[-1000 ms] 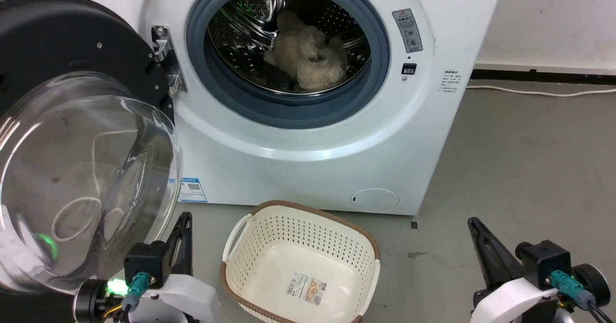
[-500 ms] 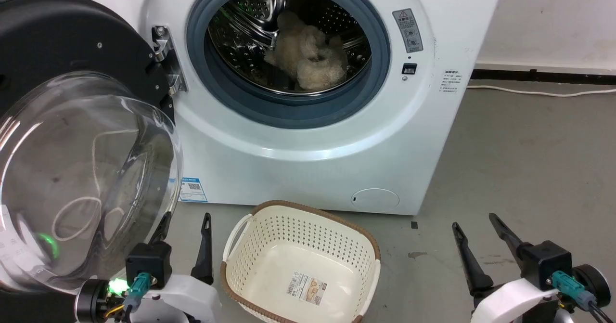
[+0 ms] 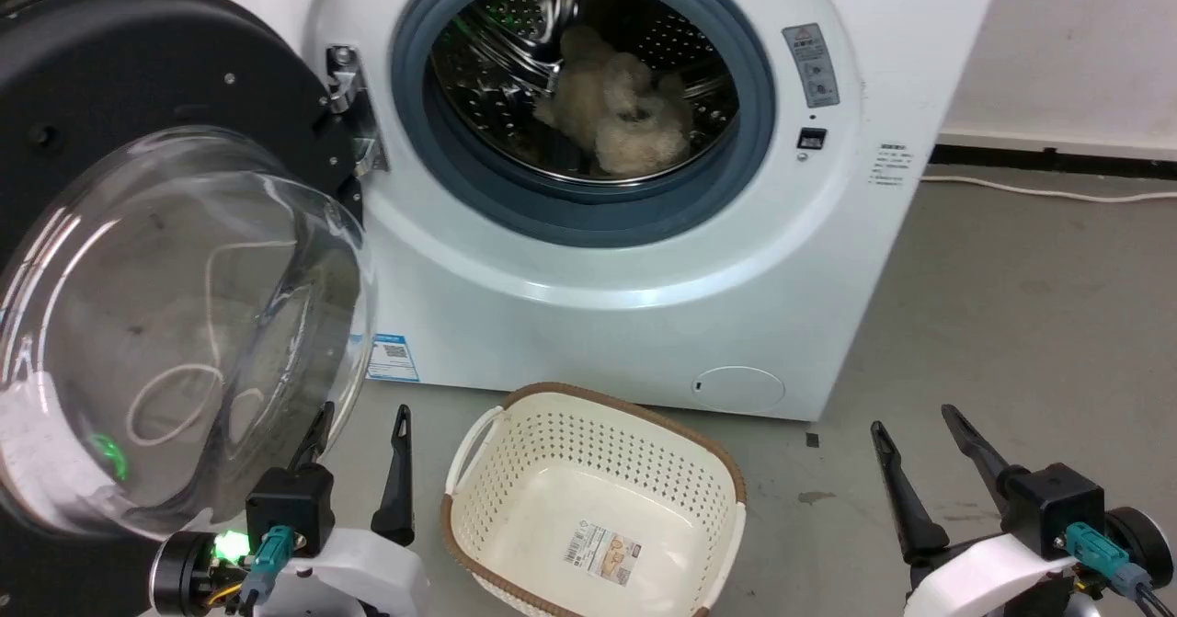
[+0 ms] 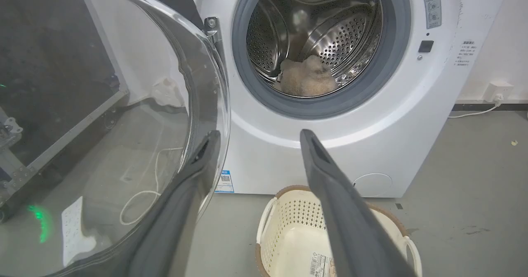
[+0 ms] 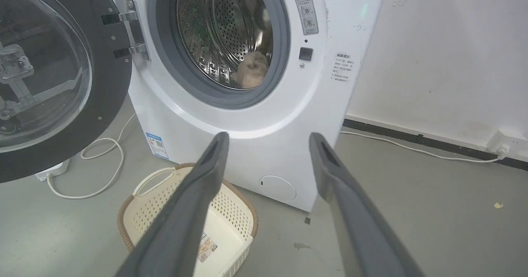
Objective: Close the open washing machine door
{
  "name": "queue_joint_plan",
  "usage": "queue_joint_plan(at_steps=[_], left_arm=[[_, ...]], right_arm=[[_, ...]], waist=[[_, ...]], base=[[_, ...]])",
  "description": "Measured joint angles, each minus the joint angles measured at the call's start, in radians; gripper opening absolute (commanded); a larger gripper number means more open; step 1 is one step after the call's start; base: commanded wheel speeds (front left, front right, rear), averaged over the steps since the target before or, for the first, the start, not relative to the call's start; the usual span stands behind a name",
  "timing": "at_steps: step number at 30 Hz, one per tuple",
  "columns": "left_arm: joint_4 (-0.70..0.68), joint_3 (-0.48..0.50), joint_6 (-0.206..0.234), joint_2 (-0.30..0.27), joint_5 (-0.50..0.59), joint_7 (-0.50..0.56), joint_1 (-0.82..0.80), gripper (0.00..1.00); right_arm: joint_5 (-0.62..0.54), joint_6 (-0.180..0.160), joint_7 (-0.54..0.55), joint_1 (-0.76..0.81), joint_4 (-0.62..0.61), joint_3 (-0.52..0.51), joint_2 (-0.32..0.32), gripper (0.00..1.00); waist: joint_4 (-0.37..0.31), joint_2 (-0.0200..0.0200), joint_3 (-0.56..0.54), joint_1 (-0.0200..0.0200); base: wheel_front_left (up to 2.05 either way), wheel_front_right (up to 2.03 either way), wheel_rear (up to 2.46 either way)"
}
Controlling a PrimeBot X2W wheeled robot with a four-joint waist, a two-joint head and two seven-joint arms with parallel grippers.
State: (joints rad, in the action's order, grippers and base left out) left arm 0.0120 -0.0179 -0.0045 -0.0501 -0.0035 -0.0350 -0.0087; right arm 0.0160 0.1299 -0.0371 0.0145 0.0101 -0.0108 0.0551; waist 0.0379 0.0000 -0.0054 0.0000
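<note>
The washing machine [image 3: 644, 323] stands with its porthole uncovered, and the washing machine door [image 3: 138, 74] is swung wide on its hinge at the robot's left, glass bowl bulging outward. A cream basket [image 3: 588, 451] sits on the floor before it. The left gripper [image 3: 363, 415] and right gripper [image 3: 915, 421] are both spread and empty; the left, just beside the glass, should probably push the black rim far from the hinge, clear of the basket.

A grey concrete floor [image 3: 1011, 304], lightly stained, meets a plain white wall [image 3: 1076, 38] at a black skirting strip [image 3: 1057, 159]. A white cable [image 3: 1039, 192] runs along it toward a wall socket [image 5: 505, 141].
</note>
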Motion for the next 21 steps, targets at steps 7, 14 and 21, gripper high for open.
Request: queue_joint_plan(at_steps=[7, 14, 21], left_arm=[[0.003, -0.004, -0.007, 0.0, -0.004, -0.014, 0.0, 1.0], [0.002, -0.004, -0.007, 0.0, -0.007, -0.032, 0.003, 1.0], [-0.011, 0.001, -0.006, 0.0, -0.008, -0.047, 0.011, 1.0]], right_arm=[[0.0, 0.0, -0.011, 0.003, 0.006, 0.01, 0.0, 1.0], [0.001, 0.0, -0.031, 0.005, 0.014, 0.029, 0.0, 1.0], [0.003, 0.0, -0.045, 0.001, 0.031, 0.057, 0.002, 1.0]], waist=[[0.04, 0.0, -0.006, 0.0], [0.099, 0.0, -0.011, 0.0], [0.133, 0.0, -0.006, 0.0]], base=[[0.0, 0.0, 0.0], [0.0, 0.0, 0.0], [0.0, 0.0, 0.0]])
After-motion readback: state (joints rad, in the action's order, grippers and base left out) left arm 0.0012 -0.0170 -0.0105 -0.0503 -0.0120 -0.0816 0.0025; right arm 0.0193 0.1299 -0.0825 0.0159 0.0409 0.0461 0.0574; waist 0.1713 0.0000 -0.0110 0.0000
